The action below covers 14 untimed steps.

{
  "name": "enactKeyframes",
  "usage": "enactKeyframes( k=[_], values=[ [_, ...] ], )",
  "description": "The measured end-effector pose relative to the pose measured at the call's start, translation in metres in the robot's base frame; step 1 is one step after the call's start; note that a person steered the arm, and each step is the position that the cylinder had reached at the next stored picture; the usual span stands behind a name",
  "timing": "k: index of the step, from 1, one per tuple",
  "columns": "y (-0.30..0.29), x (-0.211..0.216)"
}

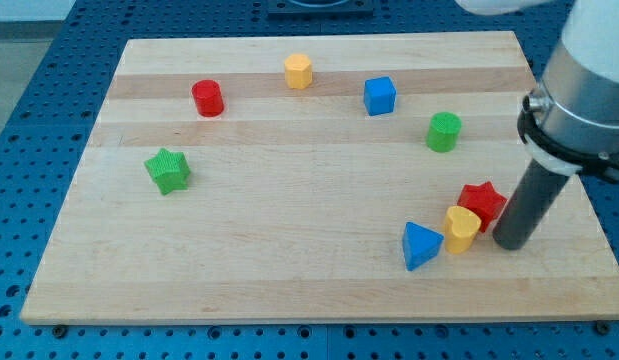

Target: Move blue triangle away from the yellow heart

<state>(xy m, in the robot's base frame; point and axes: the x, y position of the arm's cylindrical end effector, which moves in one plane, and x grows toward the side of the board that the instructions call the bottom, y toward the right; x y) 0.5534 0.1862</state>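
Note:
The blue triangle (420, 245) lies near the board's bottom right. The yellow heart (462, 229) sits right beside it on its right, nearly touching. A red star (483, 203) touches the heart from the upper right. My tip (510, 243) rests on the board just right of the red star and the yellow heart, with both between it and the blue triangle.
A green cylinder (444, 131), a blue cube (380, 96), a yellow hexagonal block (299, 72) and a red cylinder (208, 98) lie across the upper part of the wooden board (289, 240). A green star (168, 170) lies at the left. The board's right edge is near my tip.

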Motion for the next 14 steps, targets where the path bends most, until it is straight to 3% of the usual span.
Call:
enactKeyframes(
  k=[2, 4, 5, 7, 8, 9, 10, 12, 13, 14],
  values=[
    [-0.086, 0.000],
    [-0.081, 0.033],
    [-0.122, 0.037],
    [-0.231, -0.004],
    [-0.206, 0.005],
    [-0.142, 0.022],
    [-0.157, -0.004],
    [-0.249, -0.054],
    [-0.202, -0.067],
    [-0.111, -0.086]
  ],
)
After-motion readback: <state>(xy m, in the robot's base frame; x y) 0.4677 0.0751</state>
